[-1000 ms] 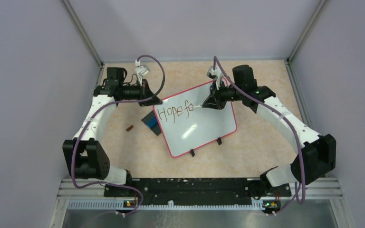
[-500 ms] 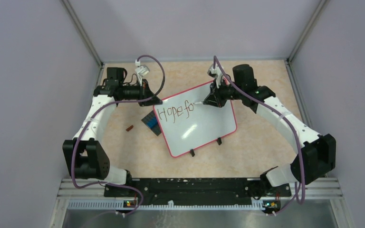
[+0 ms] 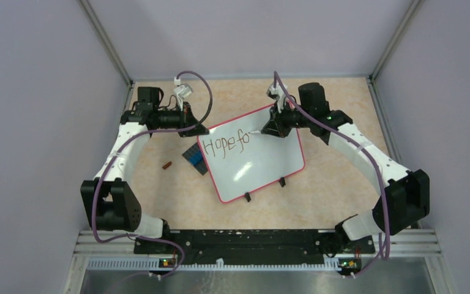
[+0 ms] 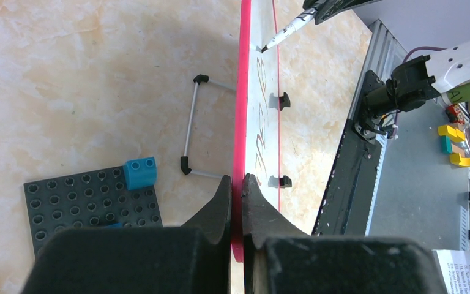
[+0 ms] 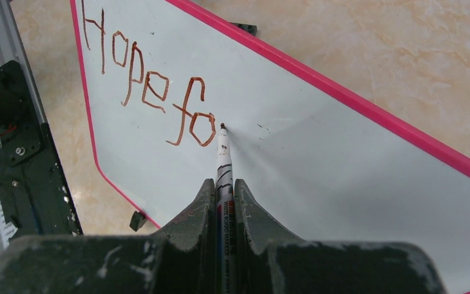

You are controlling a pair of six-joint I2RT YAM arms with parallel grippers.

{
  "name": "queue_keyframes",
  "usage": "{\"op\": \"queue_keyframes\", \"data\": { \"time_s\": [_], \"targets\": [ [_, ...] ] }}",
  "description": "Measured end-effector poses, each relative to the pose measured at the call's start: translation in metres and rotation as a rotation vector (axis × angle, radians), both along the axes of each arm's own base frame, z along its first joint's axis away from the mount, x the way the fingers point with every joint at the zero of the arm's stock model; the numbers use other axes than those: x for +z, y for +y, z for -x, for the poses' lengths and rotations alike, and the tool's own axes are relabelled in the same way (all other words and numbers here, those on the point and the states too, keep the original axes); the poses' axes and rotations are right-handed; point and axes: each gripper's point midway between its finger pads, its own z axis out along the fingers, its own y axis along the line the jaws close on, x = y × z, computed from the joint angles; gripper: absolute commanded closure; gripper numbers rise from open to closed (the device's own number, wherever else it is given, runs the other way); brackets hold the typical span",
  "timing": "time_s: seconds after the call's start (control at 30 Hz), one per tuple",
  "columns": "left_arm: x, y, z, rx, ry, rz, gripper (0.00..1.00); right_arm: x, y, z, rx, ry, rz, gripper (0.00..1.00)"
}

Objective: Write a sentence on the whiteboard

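Clamping the whiteboard (image 3: 263, 162) by its left corner, the left end effector (image 4: 237, 181) holds it on the bench (image 3: 159, 190). The right end effector (image 5: 223, 185), closed on a marker (image 5: 223, 153), touches its tip just right of the sentence (image 5: 153, 92), reading "Hope fo".

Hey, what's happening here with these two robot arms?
They are writing on a whiteboard. The left gripper is clamped on the board's pink edge, steadying it. The right gripper grips a marker, its tip at the board just after the last letter. The sentence reads "Hope fo", so it is unfinished.
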Motion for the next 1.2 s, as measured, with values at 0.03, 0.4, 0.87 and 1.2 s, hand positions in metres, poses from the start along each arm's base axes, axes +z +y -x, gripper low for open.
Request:
{"op": "queue_keyframes", "data": {
  "time_s": [0.03, 0.4, 0.87, 1.2],
  "targets": [
    [0.000, 0.000, 0.000, 0.000, 0.000, 0.000, 1.00, 0.000, -0.001, 0.000, -0.002, 0.000, 0.000, 1.00],
    [0.000, 0.000, 0.000, 0.001, 0.000, -0.001, 1.00, -0.020, -0.008, 0.012, 0.005, 0.054, 0.012, 1.00],
    [0.000, 0.000, 0.000, 0.001, 0.000, -0.001, 1.00, -0.025, -0.008, 0.016, 0.011, 0.073, 0.011, 1.00],
    [0.000, 0.000, 0.000, 0.000, 0.000, 0.000, 1.00, -0.009, -0.009, 0.005, -0.018, 0.036, 0.002, 1.00]
  ]
}}
